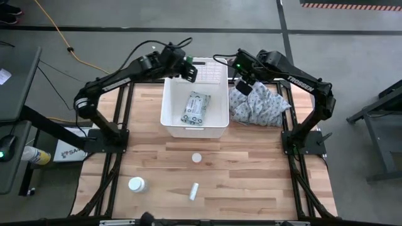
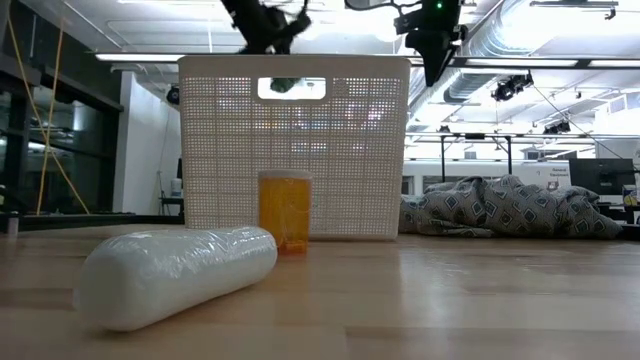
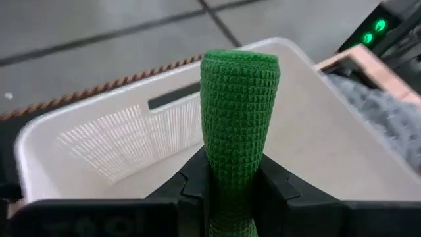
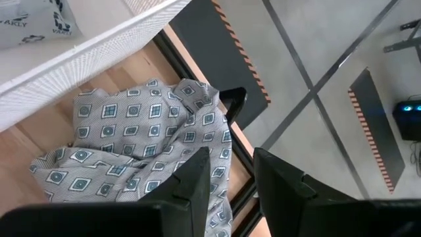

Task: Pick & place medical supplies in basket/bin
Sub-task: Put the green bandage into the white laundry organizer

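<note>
Small white tube (image 1: 194, 191) and white bottle (image 1: 136, 184) are seen lying on near part of tabletop (image 1: 251, 182), white-capped orange pill bottle a little farther. White bin (image 1: 173, 119) is placed beyond them at tabletop middle; wipes packet (image 1: 195, 108) is laid flat inside. Grey patterned cloth (image 1: 260, 105) is heaped just beside bin. Above bin's far edge, left pincer (image 1: 188, 69) is clenched on green cylinder (image 3: 238, 125). Right pincer (image 1: 242, 86) is held above cloth, fingers slightly parted, nothing grasped.

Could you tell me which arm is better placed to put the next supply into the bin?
Left. Its pincer is shut on the green cylinder above the bin; the right pincer holds nothing, above the cloth.
</note>
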{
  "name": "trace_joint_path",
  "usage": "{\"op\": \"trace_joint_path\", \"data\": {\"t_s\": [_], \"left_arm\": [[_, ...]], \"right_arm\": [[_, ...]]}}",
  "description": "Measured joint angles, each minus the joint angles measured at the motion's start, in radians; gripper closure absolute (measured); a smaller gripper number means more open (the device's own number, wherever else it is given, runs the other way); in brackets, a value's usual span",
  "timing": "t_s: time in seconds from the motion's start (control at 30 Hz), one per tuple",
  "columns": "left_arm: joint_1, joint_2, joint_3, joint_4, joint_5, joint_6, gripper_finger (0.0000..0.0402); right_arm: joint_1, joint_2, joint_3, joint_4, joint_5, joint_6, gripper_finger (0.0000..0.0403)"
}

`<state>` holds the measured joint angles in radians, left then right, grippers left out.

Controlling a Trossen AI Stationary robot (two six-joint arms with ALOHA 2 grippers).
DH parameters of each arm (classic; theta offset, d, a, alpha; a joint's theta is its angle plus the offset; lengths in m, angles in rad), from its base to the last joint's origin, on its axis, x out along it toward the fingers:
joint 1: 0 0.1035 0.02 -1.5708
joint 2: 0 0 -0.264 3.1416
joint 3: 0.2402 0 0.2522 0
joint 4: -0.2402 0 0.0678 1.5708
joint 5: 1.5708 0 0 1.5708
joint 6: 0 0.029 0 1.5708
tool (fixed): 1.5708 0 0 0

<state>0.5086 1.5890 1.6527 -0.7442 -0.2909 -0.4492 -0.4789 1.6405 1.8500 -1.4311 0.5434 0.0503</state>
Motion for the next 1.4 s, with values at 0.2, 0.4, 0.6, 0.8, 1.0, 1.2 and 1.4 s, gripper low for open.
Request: {"op": "trace_joint_path", "data": {"t_s": [0.2, 0.4, 0.6, 0.8, 1.0, 1.2, 1.4], "left_arm": [[0.063, 0.081, 0.0, -0.049, 0.017, 0.0, 0.0291], [0.092, 0.136, 0.001, -0.078, 0.067, -0.008, 0.0291], [0.086, 0.151, 0.001, -0.077, 0.098, -0.016, 0.0291], [0.07, 0.151, 0.001, -0.078, 0.096, -0.029, 0.0291], [0.032, 0.151, 0.001, -0.084, 0.064, -0.031, 0.0291], [-0.008, 0.151, 0.001, -0.068, 0.064, -0.031, 0.0291], [-0.022, 0.169, 0.001, -0.058, 0.08, -0.034, 0.0291]], "right_arm": [[0.0, 0.0, 0.0, -0.011, 0.03, 0.021, 0.0295], [0.0, 0.0, 0.0, -0.011, 0.059, 0.032, 0.0295], [0.0, 0.0, 0.0, -0.005, 0.06, 0.057, 0.0295], [0.0, 0.0, 0.0, -0.003, 0.059, 0.071, 0.0295], [0.0, 0.0, 0.0, -0.001, 0.059, 0.083, 0.0295], [0.0, 0.0, 0.0, 0.002, 0.058, 0.084, 0.0295], [0.0, 0.0, 0.0, 0.01, 0.053, 0.084, 0.0295]]}}
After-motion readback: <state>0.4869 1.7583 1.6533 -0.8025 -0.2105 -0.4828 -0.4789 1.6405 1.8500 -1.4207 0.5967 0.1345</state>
